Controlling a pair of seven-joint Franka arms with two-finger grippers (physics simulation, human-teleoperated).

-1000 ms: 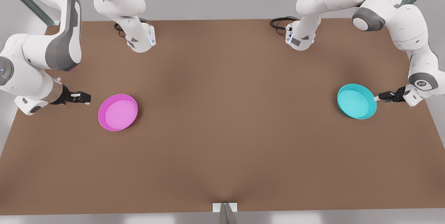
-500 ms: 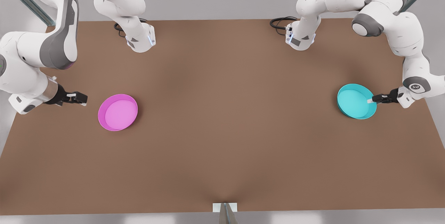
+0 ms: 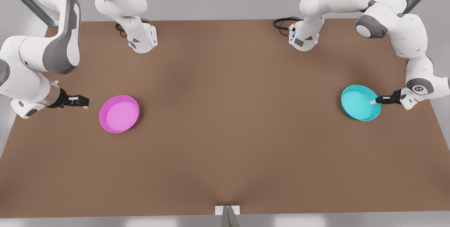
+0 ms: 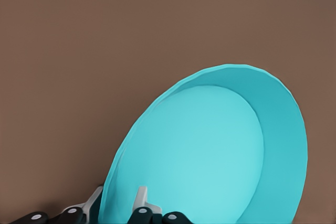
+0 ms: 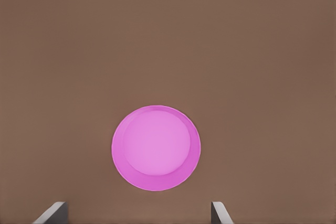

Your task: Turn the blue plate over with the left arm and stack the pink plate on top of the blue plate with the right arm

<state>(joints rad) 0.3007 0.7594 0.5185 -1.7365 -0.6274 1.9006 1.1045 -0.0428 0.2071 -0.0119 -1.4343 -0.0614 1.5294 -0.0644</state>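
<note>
The blue plate (image 3: pixel 360 102) lay on the brown counter (image 3: pixel 225 142) at the front view's right, open side up. The left hand (image 3: pixel 375 101) was at the plate's outer edge, with the rim between its fingers (image 4: pixel 140 199): one finger was inside the plate and the other outside the wall. The fingers looked pressed onto the rim, so I judge the hand was pinching the blue plate. In the left wrist view the plate seemed tilted, but I cannot tell if its far edge touched the counter.

The pink plate (image 3: pixel 119 113) sat flat on the counter at the front view's left, well apart from the blue one. The right hand (image 3: pixel 81 101) waited near it, not touching, with its fingers (image 5: pixel 52 212) spread wide.

The step in hand was the flip, I think. To do it well, the left hand should keep a firm pinch, lift the rim high enough for the plate to turn freely, rotate the wrist smoothly, and lay the plate down gently with its base up. A thin rim can slip, so a slow turn would be safer.
</note>
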